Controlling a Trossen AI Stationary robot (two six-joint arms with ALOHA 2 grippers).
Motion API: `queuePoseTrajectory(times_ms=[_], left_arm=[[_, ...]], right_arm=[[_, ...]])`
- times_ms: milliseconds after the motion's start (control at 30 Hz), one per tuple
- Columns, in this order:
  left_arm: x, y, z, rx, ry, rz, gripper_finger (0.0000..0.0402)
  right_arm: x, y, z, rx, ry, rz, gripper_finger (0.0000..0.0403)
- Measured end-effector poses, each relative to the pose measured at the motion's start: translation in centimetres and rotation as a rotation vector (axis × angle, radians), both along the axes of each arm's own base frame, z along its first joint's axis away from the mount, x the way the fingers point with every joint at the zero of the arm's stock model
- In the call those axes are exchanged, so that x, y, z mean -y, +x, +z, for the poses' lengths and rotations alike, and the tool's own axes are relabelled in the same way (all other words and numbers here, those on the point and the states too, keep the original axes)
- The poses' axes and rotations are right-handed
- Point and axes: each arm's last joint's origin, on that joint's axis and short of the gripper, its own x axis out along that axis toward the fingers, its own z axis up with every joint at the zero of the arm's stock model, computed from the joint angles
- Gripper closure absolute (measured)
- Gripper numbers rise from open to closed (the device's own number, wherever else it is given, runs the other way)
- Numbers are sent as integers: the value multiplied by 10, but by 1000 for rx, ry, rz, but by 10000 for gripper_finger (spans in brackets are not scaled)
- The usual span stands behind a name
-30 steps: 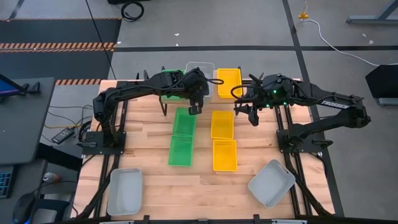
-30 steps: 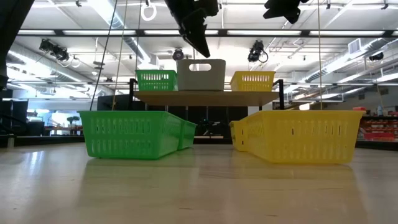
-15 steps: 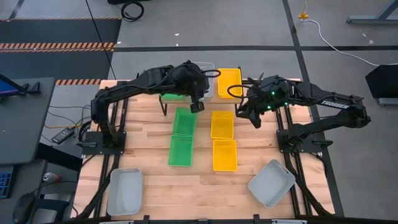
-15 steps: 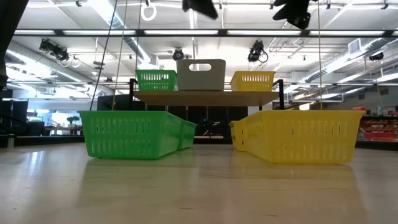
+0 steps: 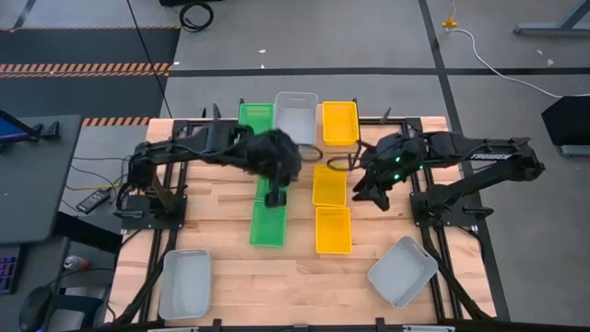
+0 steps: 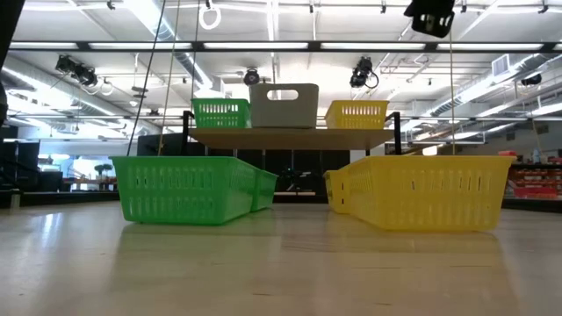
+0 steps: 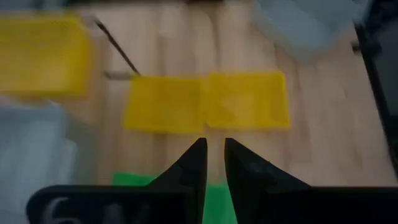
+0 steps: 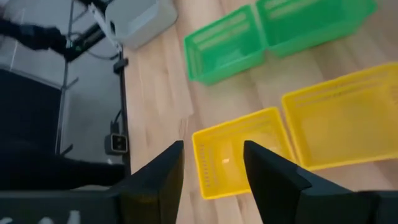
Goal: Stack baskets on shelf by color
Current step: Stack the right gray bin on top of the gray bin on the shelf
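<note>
The shelf stands at the table's far side and carries one green basket, one pale grey basket and one yellow basket side by side. Two green baskets and two yellow baskets rest on their bottoms on the table in two columns. My left gripper hangs above the farther green table basket, its fingers close together and empty. My right gripper is open and empty, above the table beside the farther yellow basket.
Two more pale grey baskets lie near the front corners, one at the left and one turned askew at the right. Bare slatted tabletop lies between them. Black arm frames run along both table sides.
My left gripper has drawn back from the shelf toward the table's near edge, and now stands over the green baskets on the table; it has left the low view. My right gripper has shifted a little toward the near edge. No basket has moved.
</note>
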Motion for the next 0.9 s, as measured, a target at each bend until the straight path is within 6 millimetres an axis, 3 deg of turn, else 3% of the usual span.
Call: queuePoseTrajectory(times_ms=[233, 400, 600, 900], left_arm=[[31, -21, -23, -190, -31, -63, 335], [46, -41, -41, -236, -67, -43, 330], [63, -66, -65, -237, -127, -11, 332], [99, -81, -109, -292, -174, -12, 308]], right_arm=[[-19, 23, -19, -89, -49, -19, 148], [-34, 37, -30, -117, -58, -20, 110], [-53, 60, -39, -59, -30, 4, 105], [-74, 77, -74, -217, -46, 76, 111]])
